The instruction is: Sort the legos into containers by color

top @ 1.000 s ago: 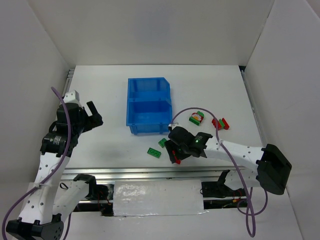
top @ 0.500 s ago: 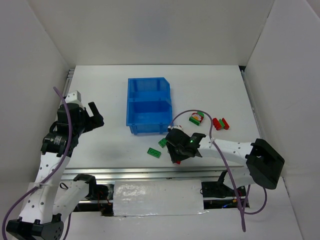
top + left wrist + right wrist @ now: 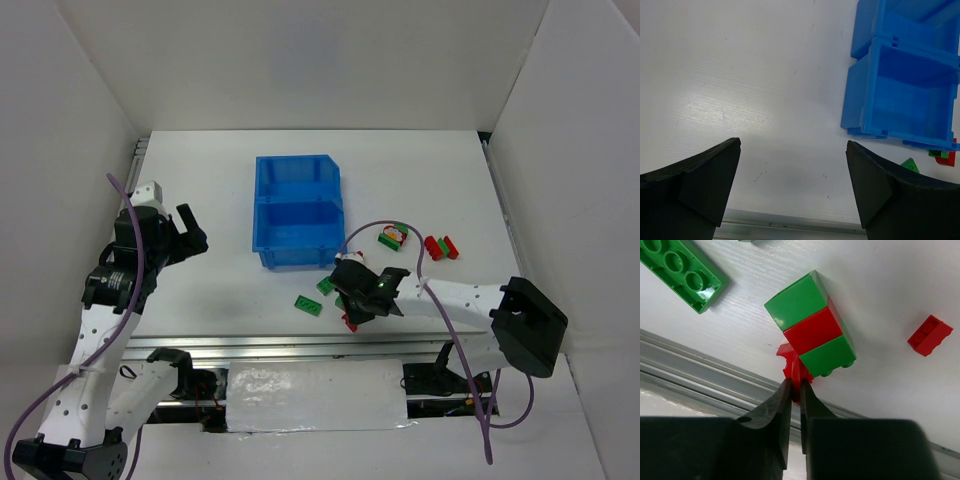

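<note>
Now | right claw [image 3: 795, 386] clamped on one red lego [image 3: 792, 365] | left claw [image 3: 793, 145] apart | one two-compartment blue bin [image 3: 297, 198]

Bare table [image 3: 200, 190] is being left open between the left gripper [image 3: 793, 145] and the blue bin [image 3: 297, 210]; the right gripper [image 3: 795, 386] is being hemmed by a green-red-green stack [image 3: 812, 330].

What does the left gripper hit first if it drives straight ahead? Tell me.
The left gripper would most likely meet the bare table first; the blue bin sits right of its line. Depth is unclear.
</note>
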